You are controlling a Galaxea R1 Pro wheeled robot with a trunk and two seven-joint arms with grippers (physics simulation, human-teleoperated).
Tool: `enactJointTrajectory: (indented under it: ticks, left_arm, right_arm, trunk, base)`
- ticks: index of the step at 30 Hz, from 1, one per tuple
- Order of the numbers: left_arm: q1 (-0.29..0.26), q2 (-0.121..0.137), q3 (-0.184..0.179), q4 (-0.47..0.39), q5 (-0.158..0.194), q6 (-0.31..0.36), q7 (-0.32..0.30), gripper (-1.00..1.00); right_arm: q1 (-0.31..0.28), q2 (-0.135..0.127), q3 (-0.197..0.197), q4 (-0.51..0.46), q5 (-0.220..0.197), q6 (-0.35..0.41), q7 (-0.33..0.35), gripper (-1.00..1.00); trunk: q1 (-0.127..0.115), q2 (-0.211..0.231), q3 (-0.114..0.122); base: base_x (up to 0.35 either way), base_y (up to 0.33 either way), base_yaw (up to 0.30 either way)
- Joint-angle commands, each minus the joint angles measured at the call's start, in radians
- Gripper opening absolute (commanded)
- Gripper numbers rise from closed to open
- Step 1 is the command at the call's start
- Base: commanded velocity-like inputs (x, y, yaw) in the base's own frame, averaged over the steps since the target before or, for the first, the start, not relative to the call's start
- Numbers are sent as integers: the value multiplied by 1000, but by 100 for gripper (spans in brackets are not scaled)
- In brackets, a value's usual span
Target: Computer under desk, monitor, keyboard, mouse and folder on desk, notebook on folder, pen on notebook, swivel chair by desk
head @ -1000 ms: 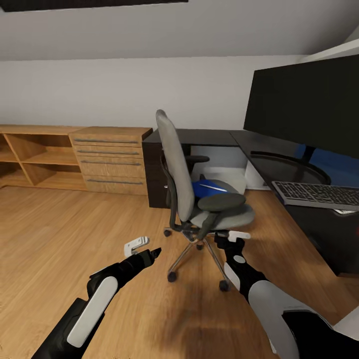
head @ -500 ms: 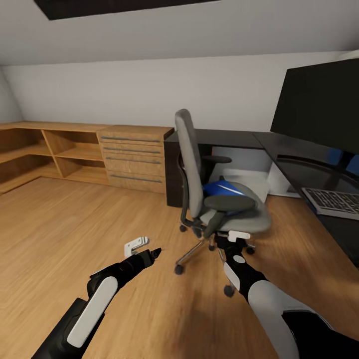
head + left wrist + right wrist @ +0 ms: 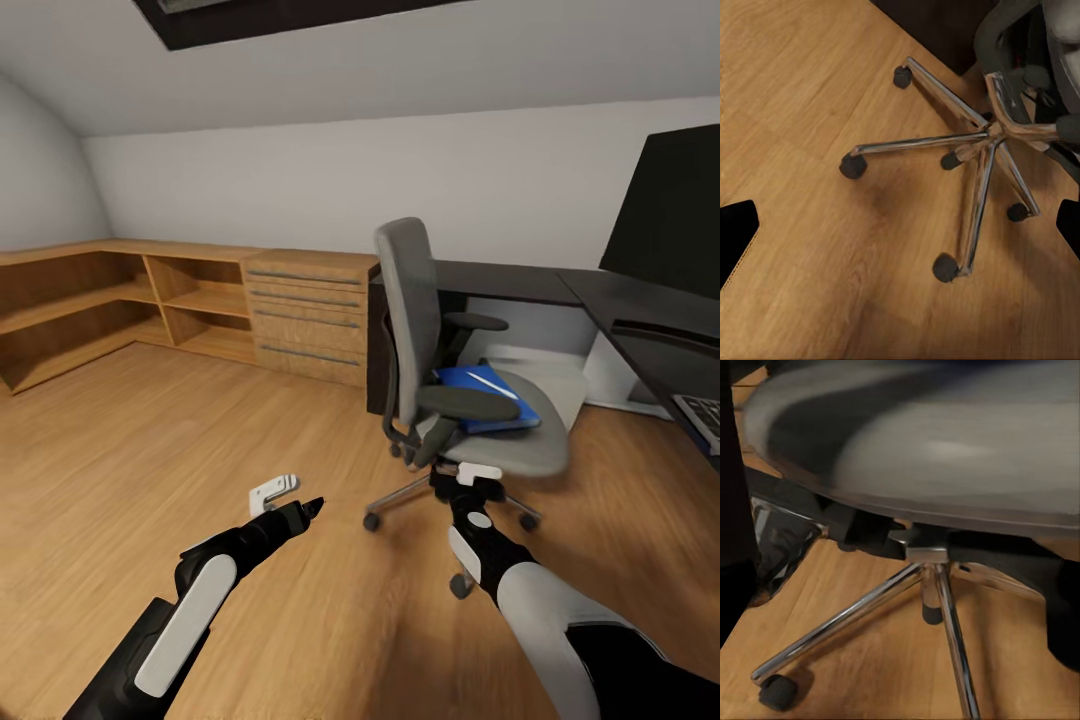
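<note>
Folder (image 3: 487,397), seemingly flat, on padded chair (image 3: 470,400).

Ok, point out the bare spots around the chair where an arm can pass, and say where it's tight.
Bare floor runs wide between the shelving, the drawers and the swivel chair, around the left gripper. It is crowded by the right gripper: seat edge, armrest and chrome legs close by. The blue folder covers much of the seat.

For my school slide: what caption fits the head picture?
Blue folder waits on the swivel chair beside the dark desk.
</note>
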Motion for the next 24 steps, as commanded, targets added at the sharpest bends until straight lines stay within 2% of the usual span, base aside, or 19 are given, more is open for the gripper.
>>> enactJointTrajectory:
  ticks: [1, 11, 19, 24]
  left_arm:
    - [-1, 1, -2, -1, 11, 0, 10, 100]
    - [-1, 1, -2, 0, 12, 0, 10, 100]
    - [-1, 1, -2, 0, 12, 0, 10, 100]
    - [-1, 1, -2, 0, 12, 0, 10, 100]
  right_arm:
    - [-1, 0, 0, 1, -5, -4, -1, 100]
    - [-1, 1, 0, 2, -6, -3, -1, 100]
    - [-1, 2, 0, 2, -6, -3, 0, 100]
    - [-1, 2, 0, 2, -6, -3, 2, 100]
  trunk:
    - [0, 0, -1]
    - [0, 0, -1]
    - [0, 0, -1]
    - [0, 0, -1]
  base:
    - [0, 0, 163]
    - [-29, 1, 9]
    - [-191, 161, -1]
    - [-75, 51, -167]
